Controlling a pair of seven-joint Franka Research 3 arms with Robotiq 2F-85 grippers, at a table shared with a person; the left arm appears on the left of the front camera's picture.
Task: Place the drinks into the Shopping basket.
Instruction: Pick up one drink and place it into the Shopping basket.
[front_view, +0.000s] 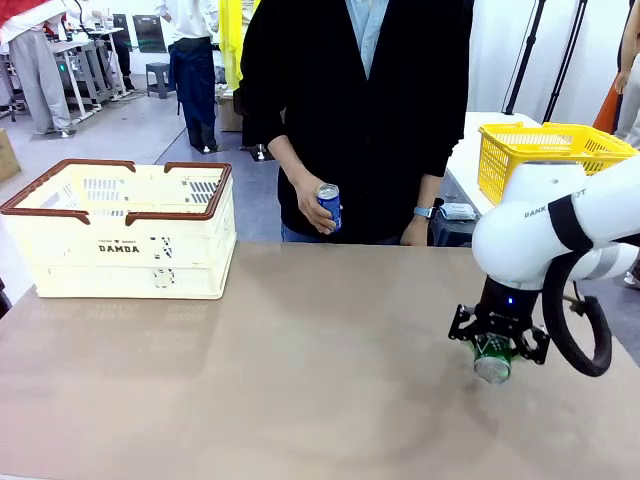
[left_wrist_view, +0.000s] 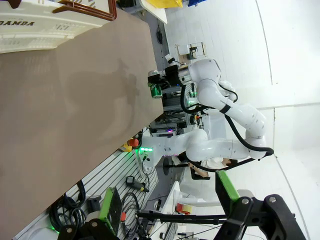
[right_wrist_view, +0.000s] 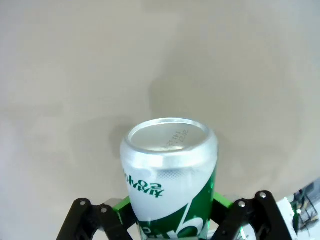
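Drink cans: 2, 1 green can (front_view: 492, 362), 1 blue can (front_view: 329, 205)
Baskets: 2, 1 cream-white Shopping basket (front_view: 70, 250), 1 yellow mesh basket (front_view: 530, 165)
People (front_view: 360, 90): several
Wristwatch (front_view: 424, 212): 1

Glossy printed metal on the green can (right_wrist_view: 170, 195), dull silver end; perforated cream plastic basket (front_view: 60, 250), upper left; smooth matt tabletop (front_view: 300, 380).

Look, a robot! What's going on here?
The robot's right gripper is shut on the green can, down near the right side of the table. A person at the far side holds the blue can in one hand. The cream Shopping basket sits on the table's left side, and neither can is in it yet.
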